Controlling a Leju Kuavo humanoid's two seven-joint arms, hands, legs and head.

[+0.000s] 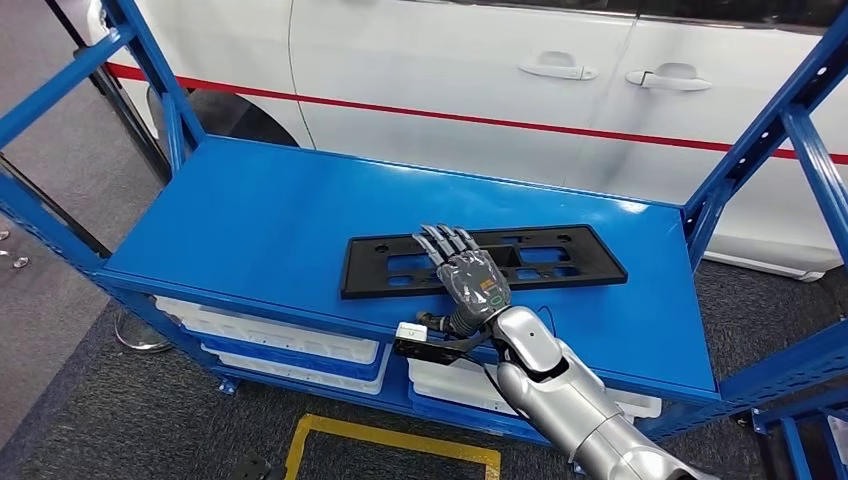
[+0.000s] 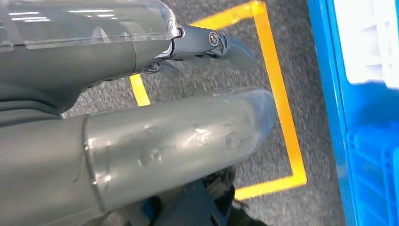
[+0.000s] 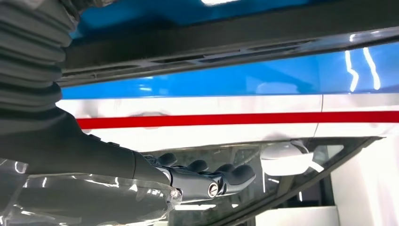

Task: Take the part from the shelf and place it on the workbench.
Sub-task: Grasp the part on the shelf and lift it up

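One hand, the right hand (image 1: 472,276), is laid flat with fingers spread over the black part (image 1: 560,258) on the blue shelf (image 1: 250,220); nothing is gripped yet. Reaching is judged under way; next, fingers must be curled around the part's near edge.

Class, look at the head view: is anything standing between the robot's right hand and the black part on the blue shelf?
Nothing visible does. The right hand is stretched over the black part on the shelf, its fingers spread above the part's middle. No other thing lies on that shelf top. Whether the hand touches the part cannot be told.
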